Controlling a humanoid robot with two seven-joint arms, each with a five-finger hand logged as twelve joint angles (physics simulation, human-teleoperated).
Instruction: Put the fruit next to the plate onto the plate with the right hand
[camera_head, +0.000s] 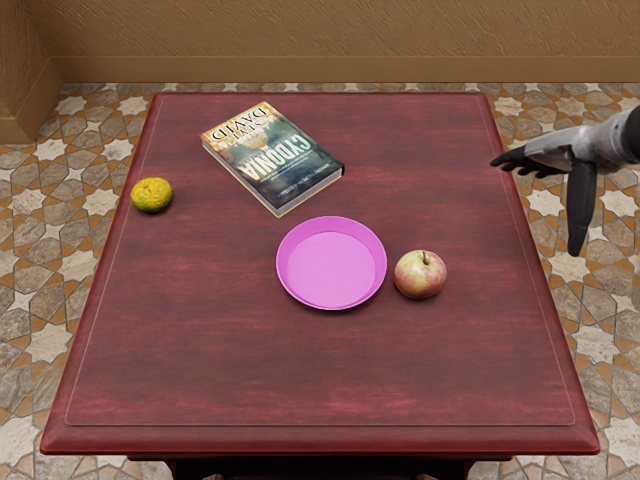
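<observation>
Apple (420, 274) not in the fingers (514, 158): right hand (545, 157) stretched out loose and empty over the right edge of the desk (450, 380), well apart from the fruit. Lies just right of the pink plate (284, 262), close to the rim; touching or not, cannot tell. Likely firm, smooth, moderately heavy, apt to roll. Best taken from above, around the widest part, clear of the stem. Nothing between hand and fruit. Book (272, 155) behind the plate, small citrus (151, 194) far left, both out of the way.
</observation>
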